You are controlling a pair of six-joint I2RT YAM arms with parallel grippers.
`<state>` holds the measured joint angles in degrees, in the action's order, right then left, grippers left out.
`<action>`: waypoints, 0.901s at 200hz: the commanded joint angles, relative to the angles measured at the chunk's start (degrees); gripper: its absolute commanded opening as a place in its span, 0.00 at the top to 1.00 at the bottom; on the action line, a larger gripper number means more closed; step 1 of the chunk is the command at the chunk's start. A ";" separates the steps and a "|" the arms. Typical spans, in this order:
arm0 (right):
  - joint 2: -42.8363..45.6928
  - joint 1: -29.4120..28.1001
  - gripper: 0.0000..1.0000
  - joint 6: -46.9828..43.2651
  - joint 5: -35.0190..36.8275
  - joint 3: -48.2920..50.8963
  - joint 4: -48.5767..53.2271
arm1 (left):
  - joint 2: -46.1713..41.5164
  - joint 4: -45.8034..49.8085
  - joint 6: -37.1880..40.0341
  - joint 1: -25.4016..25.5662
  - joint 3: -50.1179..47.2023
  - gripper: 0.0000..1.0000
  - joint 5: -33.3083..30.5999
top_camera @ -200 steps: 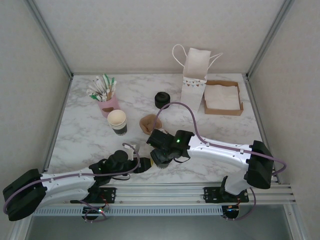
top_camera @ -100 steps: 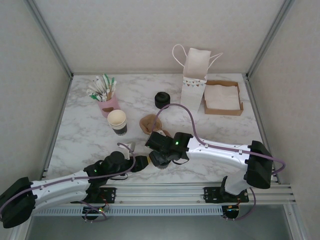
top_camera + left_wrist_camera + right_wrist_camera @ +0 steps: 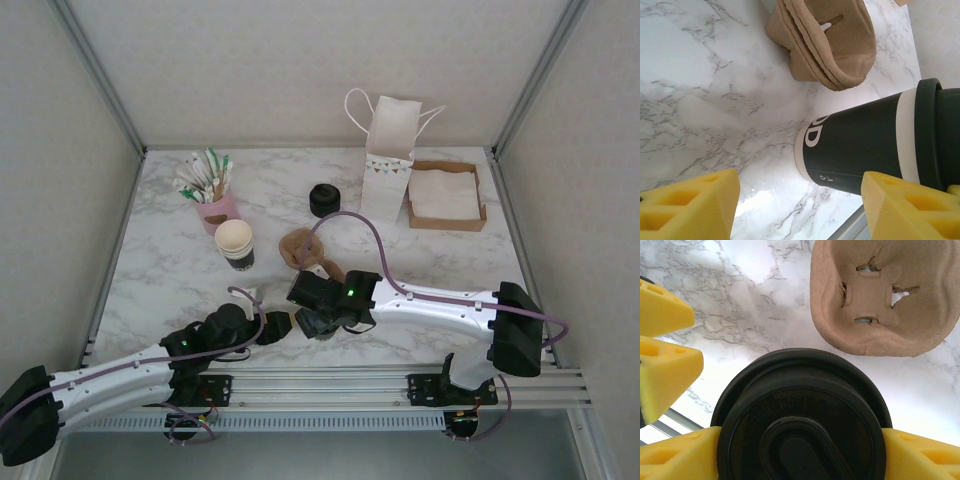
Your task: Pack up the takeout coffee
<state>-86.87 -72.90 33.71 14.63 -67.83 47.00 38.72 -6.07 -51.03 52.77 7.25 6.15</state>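
Table [image 3: 160, 270]: we're looking down on white marble, with both arms reaching in low along the near edge.
Right arm [image 3: 440, 305]: it stretches leftward across the front and its wrist sits over the action.
Left arm [image 3: 120, 375]: it angles in from the near left corner and its tip meets the other arm head-on.
Paper bag [image 3: 390, 150]: white with handles, upright at the back.
Cardboard tray [image 3: 446, 225]: just right of the bag, with white napkins inside.
Cup carriers [image 3: 298, 245]: a nested stack of brown pulp carriers, mid-table, sitting upright.
Pink holder [image 3: 220, 212]: back left, bristling with sticks.
Cup stack [image 3: 236, 245]: lidless cups, just in front of the holder.
Takeout coffee [image 3: 860, 145]: here's our 1 cup, upright on the marble at the near edge, just on the near side of the carriers, black lid [image 3: 800, 425] on top.
Right gripper [image 3: 800, 450]: its 2 yellow fingers flank the lid's raised top, above its rim, 1 per side. We cannot tell whether they press or merely bracket it.
Left gripper [image 3: 800, 200]: spread wide, with bare marble between the fingers. From the right wrist we see both of its fingers just left of the cup, gripping nothing.
Lid pile [image 3: 324, 199]: a squat black stack, left of the bag.
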 commanded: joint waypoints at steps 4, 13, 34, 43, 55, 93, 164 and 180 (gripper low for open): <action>-0.50 -0.82 0.18 -0.40 0.80 -0.98 2.51 | -1.49 2.73 1.27 -0.89 2.51 0.34 -1.58; -0.52 -0.86 0.17 -0.55 0.81 -1.21 2.48 | -1.71 2.90 1.28 -0.99 2.63 0.34 -1.58; -0.71 -0.84 0.14 -0.84 0.75 -1.60 2.65 | -1.93 3.06 1.23 -1.09 2.69 0.34 -1.56; -0.69 -0.84 0.13 -0.87 0.67 -1.78 2.63 | -1.92 3.22 1.36 -1.18 2.80 0.33 -1.58; -0.59 -0.84 0.10 -1.11 0.47 -2.16 2.72 | -2.01 3.56 1.44 -1.19 2.99 0.33 -1.65; 1.50 -0.86 0.02 -1.46 -0.43 -3.24 3.09 | -3.22 7.05 2.77 -1.92 5.25 0.32 -2.37; 10.38 -0.83 0.01 0.61 -1.81 0.06 1.86 | -4.24 13.33 5.58 -4.33 10.86 0.31 -1.48; 14.59 -0.83 0.02 2.08 -1.92 2.30 1.75 | -3.38 14.38 6.81 -4.92 13.51 0.29 -0.13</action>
<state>-78.43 -73.01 33.12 13.26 -68.20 48.03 34.76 5.52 -47.05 48.99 15.99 4.93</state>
